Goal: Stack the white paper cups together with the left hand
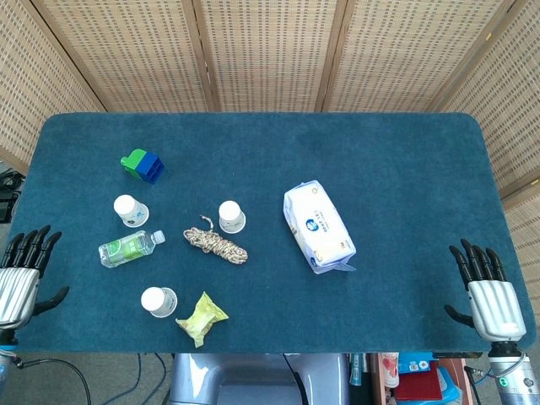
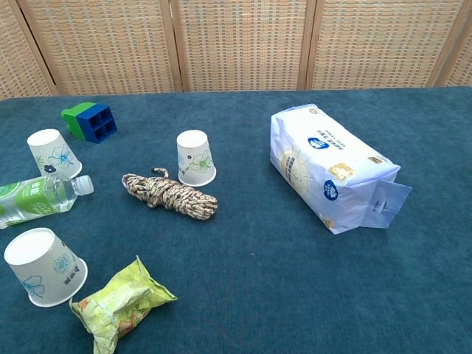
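Head view: my left robot hand (image 1: 21, 274) hovers above the near-left edge of the counter (image 1: 405, 160), fingers apart, holding nothing. Right robot hand (image 1: 488, 291) likewise spread and empty, well apart from the work. Three white paper cups, all upside down: nearest cup (image 1: 158, 300) just beyond and inboard of the left robot hand; second cup (image 1: 130, 210) farther out, beside a water bottle (image 1: 129, 247); third cup (image 1: 231, 216) farthest inboard, past a coil of rope (image 1: 217, 243).

Chest view: neither hand shows. Nearest cup (image 2: 43, 266) sits touching or just beside a crumpled snack bag (image 2: 116, 301). I judge the cups light, thin-walled, easily crushed; take one softly around the mid wall.
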Tool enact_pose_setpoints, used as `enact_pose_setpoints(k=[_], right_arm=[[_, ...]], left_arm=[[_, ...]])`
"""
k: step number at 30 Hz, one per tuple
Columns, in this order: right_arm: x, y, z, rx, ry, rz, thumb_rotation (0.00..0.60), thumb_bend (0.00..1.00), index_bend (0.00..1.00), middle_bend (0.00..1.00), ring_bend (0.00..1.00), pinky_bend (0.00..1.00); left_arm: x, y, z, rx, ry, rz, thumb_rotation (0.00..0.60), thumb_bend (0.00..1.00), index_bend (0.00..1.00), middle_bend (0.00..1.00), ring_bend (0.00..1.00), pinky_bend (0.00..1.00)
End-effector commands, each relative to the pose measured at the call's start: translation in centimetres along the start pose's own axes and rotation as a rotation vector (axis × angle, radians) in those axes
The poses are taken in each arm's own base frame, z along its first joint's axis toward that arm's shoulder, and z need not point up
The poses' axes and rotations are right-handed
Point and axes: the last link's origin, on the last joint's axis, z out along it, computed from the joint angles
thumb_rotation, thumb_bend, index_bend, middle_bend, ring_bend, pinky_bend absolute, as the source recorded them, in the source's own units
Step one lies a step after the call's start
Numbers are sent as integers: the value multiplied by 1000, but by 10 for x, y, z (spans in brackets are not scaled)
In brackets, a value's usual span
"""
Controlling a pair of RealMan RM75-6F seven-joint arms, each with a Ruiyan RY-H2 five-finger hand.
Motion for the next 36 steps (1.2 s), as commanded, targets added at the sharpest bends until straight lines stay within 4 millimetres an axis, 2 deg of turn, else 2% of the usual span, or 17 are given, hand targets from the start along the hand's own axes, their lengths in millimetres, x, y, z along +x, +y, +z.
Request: enact_pose_setpoints(k=[1, 7, 11, 19, 20, 22, 30, 36], right_arm=[[0, 0, 0, 0, -3, 2, 600, 0, 0, 0, 0, 0], [-3, 0, 2, 0, -17, 5, 600, 0, 0, 0, 0, 0], [-7, -1, 3, 4, -38, 17, 600, 0, 0, 0, 0, 0], [-8, -1, 4, 9, -50, 33, 600, 0, 0, 0, 0, 0], [-8, 0, 4, 4, -50, 38, 600, 0, 0, 0, 0, 0], [-8, 2, 5, -3, -52, 46, 600, 0, 0, 0, 0, 0], [-9, 8, 8, -19, -74, 79, 600, 0, 0, 0, 0, 0], [-7, 12, 10, -31, -70, 90, 600, 0, 0, 0, 0, 0]], left_arm=[[0, 2, 1, -8, -1, -2, 600, 262, 0, 0, 0, 0], [7, 9, 11, -41, 1, 1, 600, 265, 0, 0, 0, 0], [27, 40, 47, -139, -5, 23, 600, 264, 12, 0, 0, 0], [30, 79, 104, -207, -106, 14, 600, 265, 123, 0, 0, 0], [32, 90, 120, -224, -114, 18, 600, 265, 132, 0, 0, 0], [35, 102, 139, -230, -134, 12, 600, 265, 143, 0, 0, 0], [47, 138, 183, -246, -213, 59, 600, 264, 157, 0, 0, 0], [37, 167, 208, -267, -300, 115, 600, 264, 163, 0, 0, 0]])
